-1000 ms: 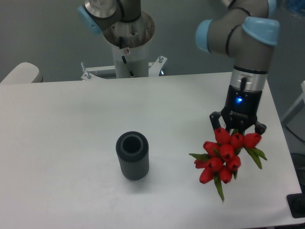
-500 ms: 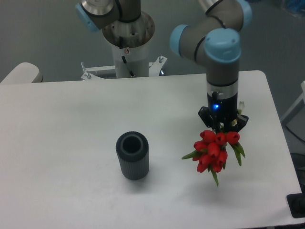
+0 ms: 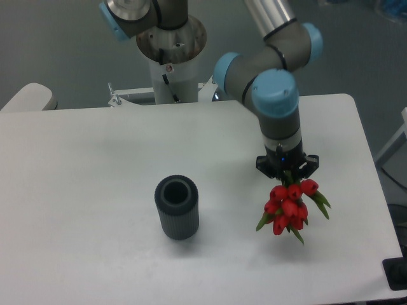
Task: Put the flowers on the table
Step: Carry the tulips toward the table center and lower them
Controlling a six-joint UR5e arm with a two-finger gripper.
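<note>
The flowers [image 3: 289, 206] are a bunch of red tulips with green leaves, hanging heads toward the camera at the right of the white table [image 3: 95, 165]. My gripper [image 3: 287, 175] is directly above them and shut on their stems, which are hidden behind the blooms. The bunch looks held above the tabletop; a faint shadow lies below it.
A dark grey ribbed cylinder vase [image 3: 177, 207] stands upright on the table left of the flowers, empty. The robot base [image 3: 170, 44] is at the table's far edge. The table's right edge and front right corner are close to the flowers.
My arm has swung left and lower, carrying the flowers from near the right edge toward the table's middle right. The bunch looks smaller and lower now. The vase has not moved.
</note>
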